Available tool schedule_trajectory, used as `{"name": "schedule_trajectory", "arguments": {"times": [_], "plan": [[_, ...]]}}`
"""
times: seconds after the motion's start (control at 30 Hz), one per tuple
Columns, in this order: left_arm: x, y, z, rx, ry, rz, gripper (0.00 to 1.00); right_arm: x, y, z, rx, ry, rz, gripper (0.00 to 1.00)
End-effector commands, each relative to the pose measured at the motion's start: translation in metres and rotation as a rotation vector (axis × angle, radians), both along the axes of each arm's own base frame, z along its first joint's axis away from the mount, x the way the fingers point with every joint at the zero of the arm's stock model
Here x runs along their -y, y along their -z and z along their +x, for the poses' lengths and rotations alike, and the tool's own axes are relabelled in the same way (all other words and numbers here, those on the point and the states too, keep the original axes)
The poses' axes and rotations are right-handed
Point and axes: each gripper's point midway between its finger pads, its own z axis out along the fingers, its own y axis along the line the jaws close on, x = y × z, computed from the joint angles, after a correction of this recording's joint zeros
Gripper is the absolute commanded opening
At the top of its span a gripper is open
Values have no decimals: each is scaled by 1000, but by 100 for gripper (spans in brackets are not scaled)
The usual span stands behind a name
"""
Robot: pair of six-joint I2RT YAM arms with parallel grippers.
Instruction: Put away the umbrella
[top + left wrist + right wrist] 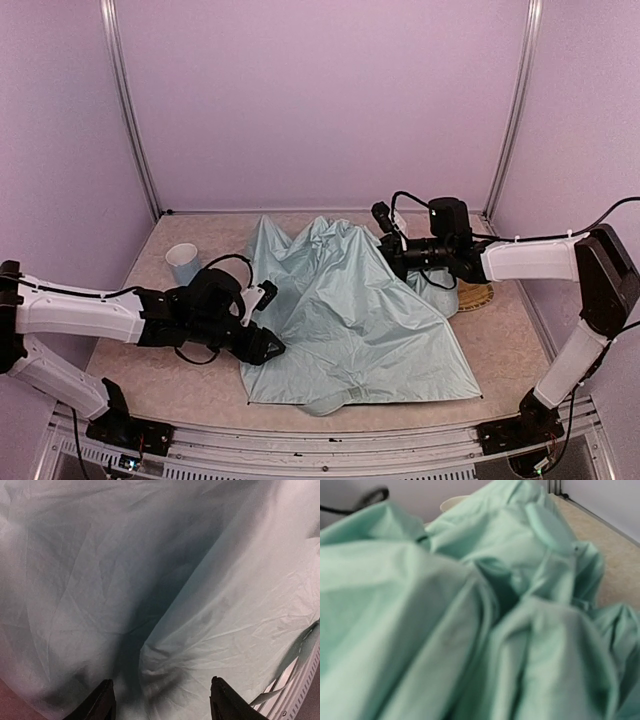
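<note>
Umbrella [350,310] spread wide; cup [183,262] off left edge, tray [478,296] half-hidden right; left gripper [268,346] parted over fabric; right gripper [388,235] against fabric, grip unclear

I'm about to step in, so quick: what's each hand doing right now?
Left hand: open, poised over the umbrella.
Right hand: cannot be told; its tips are hidden against the umbrella's fabric.
</note>
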Motion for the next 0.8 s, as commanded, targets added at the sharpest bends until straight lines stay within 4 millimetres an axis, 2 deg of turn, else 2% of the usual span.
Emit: {"name": "schedule_trajectory", "arguments": {"times": [0.0, 0.13, 0.2, 0.27, 0.33, 0.43, 0.47, 0.5, 0.57, 0.67, 0.77], "plan": [[-10, 45, -1, -90, -55, 95, 64, -1, -16, 10, 59, 9, 30, 15], [-7, 70, -4, -134, -25, 145, 63, -1, -16, 9, 56, 8, 31, 15], [-6, 71, -5, -133, -9, 151, 62, -1, -16, 9, 56, 5, 33, 15], [-7, 71, -5, -117, 6, 159, 56, -1, -16, 8, 57, 2, 34, 15], [-10, 74, -5, -115, 11, 163, 44, -2, -17, 8, 58, -4, 37, 14], [-5, 69, -4, -77, 46, 145, 6, -2, -17, 7, 58, -12, 40, 14], [-2, 63, -1, -43, 52, 139, 0, -3, -16, 6, 53, -14, 36, 14], [1, 54, 4, 2, 52, 137, 0, -3, -16, 6, 51, -16, 32, 14], [8, 23, 16, 119, 41, 111, 0, -4, -15, 5, 46, -21, 18, 14], [13, -35, 35, 314, 5, 63, 0, -6, -15, -3, 53, -34, -8, 13], [23, -95, 38, 492, 7, -22, 0, -10, -17, -14, 71, -52, -47, 13]]}}
